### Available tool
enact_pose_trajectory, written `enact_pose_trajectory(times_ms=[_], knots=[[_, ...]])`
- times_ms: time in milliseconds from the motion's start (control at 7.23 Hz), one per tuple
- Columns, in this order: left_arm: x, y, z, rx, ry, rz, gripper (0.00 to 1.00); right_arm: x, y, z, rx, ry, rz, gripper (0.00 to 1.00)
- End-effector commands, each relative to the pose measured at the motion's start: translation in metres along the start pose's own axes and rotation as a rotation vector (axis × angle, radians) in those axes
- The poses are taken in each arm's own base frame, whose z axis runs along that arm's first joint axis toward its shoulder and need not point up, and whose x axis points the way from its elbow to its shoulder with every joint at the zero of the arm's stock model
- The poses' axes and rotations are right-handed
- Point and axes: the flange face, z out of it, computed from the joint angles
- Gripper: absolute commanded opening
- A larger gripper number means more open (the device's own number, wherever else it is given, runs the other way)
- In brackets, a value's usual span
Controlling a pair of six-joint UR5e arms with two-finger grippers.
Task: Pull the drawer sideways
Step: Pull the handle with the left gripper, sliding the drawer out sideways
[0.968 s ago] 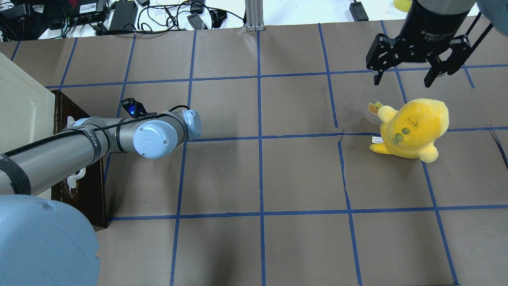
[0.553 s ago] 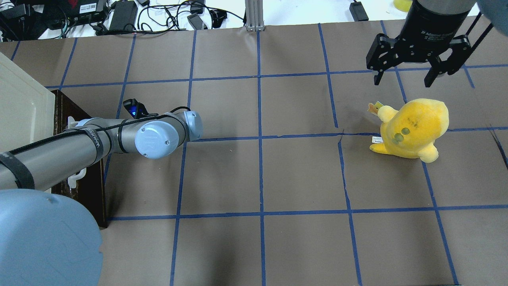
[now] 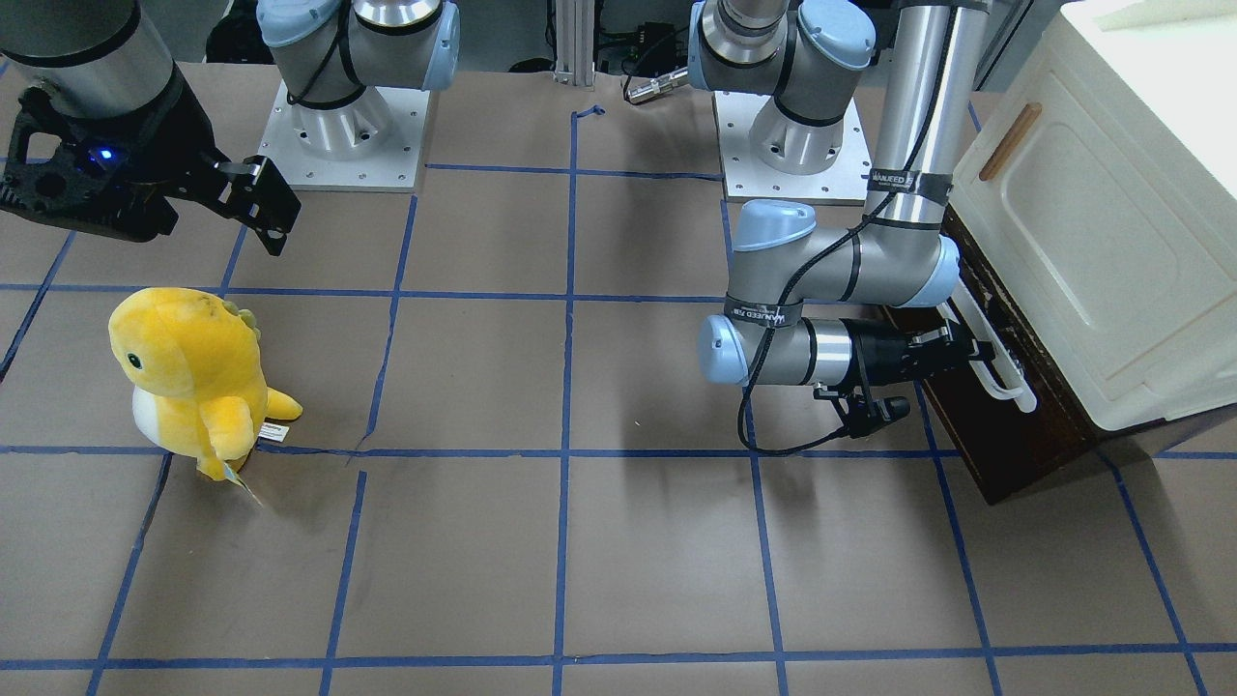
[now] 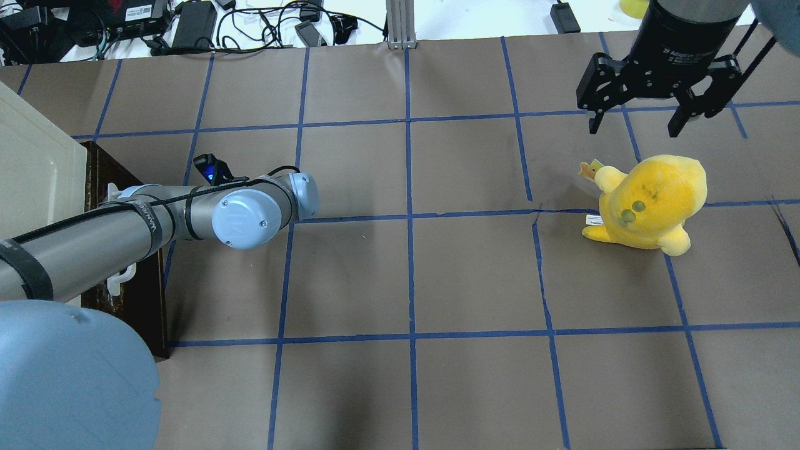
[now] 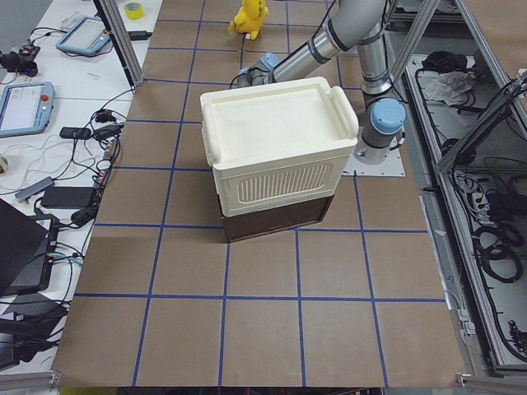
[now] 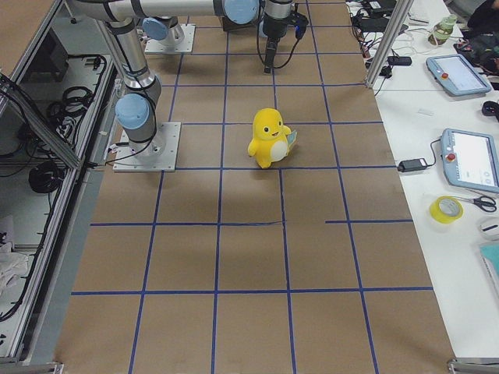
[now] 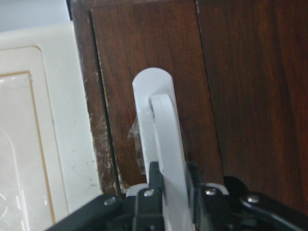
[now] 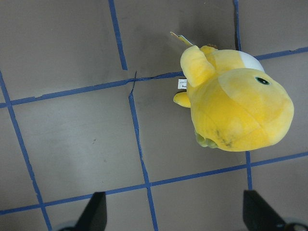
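Note:
The dark brown drawer (image 3: 1005,435) sits at the bottom of the cream cabinet (image 3: 1111,222), with its long white bar handle (image 3: 1000,362) on the front. My left gripper (image 3: 962,350) is shut on that handle. The left wrist view shows the handle (image 7: 161,125) clamped between my two fingers (image 7: 154,180) against the drawer front (image 7: 240,96). In the overhead view the drawer (image 4: 134,294) lies at the left edge and my left arm hides the gripper. My right gripper (image 4: 631,128) is open and empty, high above the table's far right.
A yellow plush dinosaur (image 4: 650,200) stands on the brown paper below my right gripper; it also shows in the right wrist view (image 8: 236,110). Cables and power bricks (image 4: 194,25) lie beyond the table's far edge. The cabinet door has a small wooden handle (image 3: 1010,140).
My left arm's wrist has not moved. The drawer shows no clear movement. The right arm and the plush have not moved.

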Motion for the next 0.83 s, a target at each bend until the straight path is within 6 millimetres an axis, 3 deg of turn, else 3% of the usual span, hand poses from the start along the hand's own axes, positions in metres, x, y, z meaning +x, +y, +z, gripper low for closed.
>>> enact_pose_trajectory(times_ms=[0, 277, 691], knots=[[-0.002, 0.000, 0.000, 0.001, 0.000, 0.000, 0.10, 0.000, 0.000, 0.000, 0.000, 0.000, 0.000, 1.00], [-0.015, -0.015, -0.007, 0.004, 0.014, 0.026, 0.09, 0.000, 0.000, 0.000, 0.000, 0.000, 0.000, 1.00], [-0.008, -0.014, -0.021, 0.030, 0.010, 0.041, 0.09, 0.000, 0.000, 0.000, 0.000, 0.000, 0.000, 1.00]])
